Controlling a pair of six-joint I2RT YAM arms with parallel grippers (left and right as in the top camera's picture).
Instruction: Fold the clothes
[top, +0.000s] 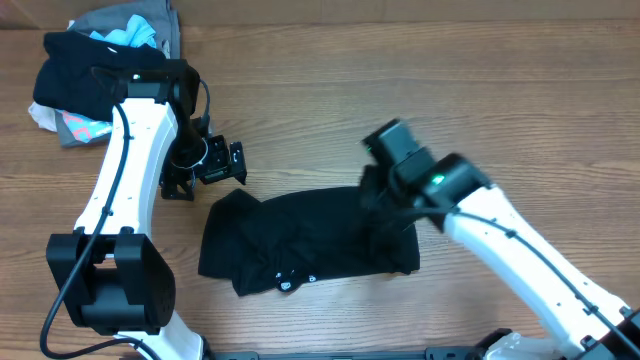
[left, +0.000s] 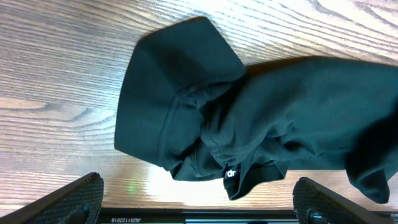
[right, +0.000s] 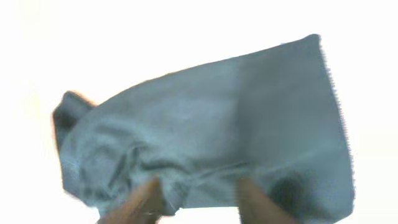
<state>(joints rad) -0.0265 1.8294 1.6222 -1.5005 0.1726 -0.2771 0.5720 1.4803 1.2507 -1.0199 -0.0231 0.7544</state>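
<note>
The black T-shirt (top: 310, 245) lies crumpled on the wooden table, its small white logo (top: 285, 285) near the front edge. My left gripper (top: 205, 170) hovers just beyond the shirt's upper-left corner. In the left wrist view its jaws (left: 199, 208) are wide open and empty, with the shirt (left: 249, 112) and its white tag (left: 230, 173) ahead of them. My right gripper (top: 385, 205) is over the shirt's right part. The right wrist view is washed out and blurred. There the fingers (right: 202, 199) stand apart, with the shirt's edge (right: 217, 124) between them.
A heap of mixed black, grey, light-blue and pink garments (top: 100, 60) sits at the far left corner, behind the left arm. Bare wooden table (top: 450, 80) stretches across the back right. The arm bases stand at the front edge.
</note>
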